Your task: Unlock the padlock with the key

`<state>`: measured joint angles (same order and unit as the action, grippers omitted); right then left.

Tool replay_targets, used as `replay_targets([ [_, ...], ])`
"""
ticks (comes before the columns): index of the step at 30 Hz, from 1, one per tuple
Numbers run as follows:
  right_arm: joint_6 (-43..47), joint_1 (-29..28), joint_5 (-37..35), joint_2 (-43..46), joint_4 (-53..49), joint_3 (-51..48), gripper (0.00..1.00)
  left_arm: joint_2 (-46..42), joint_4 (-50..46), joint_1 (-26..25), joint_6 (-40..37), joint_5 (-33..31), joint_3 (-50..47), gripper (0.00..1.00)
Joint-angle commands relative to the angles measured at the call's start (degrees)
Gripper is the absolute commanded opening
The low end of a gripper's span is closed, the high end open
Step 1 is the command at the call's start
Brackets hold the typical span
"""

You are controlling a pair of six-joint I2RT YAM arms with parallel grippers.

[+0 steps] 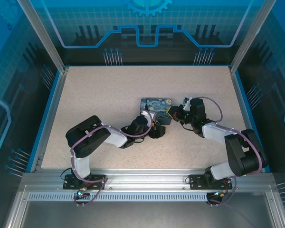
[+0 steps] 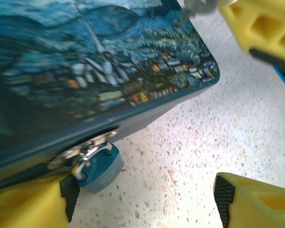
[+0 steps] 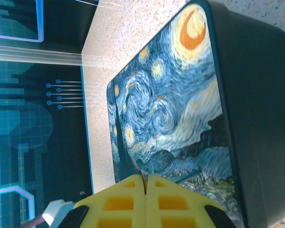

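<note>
Top view sits high behind the arm bases, far off, looking down on the whole surface (image 1: pixel 109 104). Left wrist view is low and very close, facing the painted box (image 1: pixel 156 105) corner and padlock (image 2: pixel 100 166). Right wrist view is close, rolled sideways, looking across the lid toward an enclosure wall (image 3: pixel 19 118). All three share the box.

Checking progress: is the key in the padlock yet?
No, the key is by a corner of the box, well apart from the padlock at its edge.
</note>
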<state>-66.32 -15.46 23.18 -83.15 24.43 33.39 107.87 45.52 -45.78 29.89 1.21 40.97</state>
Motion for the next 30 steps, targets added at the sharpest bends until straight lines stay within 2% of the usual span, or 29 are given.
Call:
replay_targets([
  [1, 1.2, -0.43, 0.69, -0.7, -0.47, 1.33, 0.0, -0.23, 5.69, 1.58, 5.37, 2.46, -0.9, 0.77],
  [12, 1.1, -0.42, 1.08, -0.95, -0.54, 1.78, 0.0, 2.31, 3.89, 1.58, 5.33, 1.67, 0.58, 0.76],
  [16, 0.93, -0.48, 1.25, -1.09, -0.37, 1.86, 0.0, 2.58, -2.59, 0.29, 1.52, -3.37, 2.32, 0.76],
  [20, 1.07, -0.61, 1.25, -1.33, -0.52, 2.17, 0.0, 3.02, -5.05, -0.04, -0.17, -6.11, 3.31, 0.76],
  [30, 1.02, -0.87, 1.25, -3.02, -0.32, 2.65, 0.0, 5.43, -1.29, -0.2, -1.25, -1.26, 5.81, 0.76],
])
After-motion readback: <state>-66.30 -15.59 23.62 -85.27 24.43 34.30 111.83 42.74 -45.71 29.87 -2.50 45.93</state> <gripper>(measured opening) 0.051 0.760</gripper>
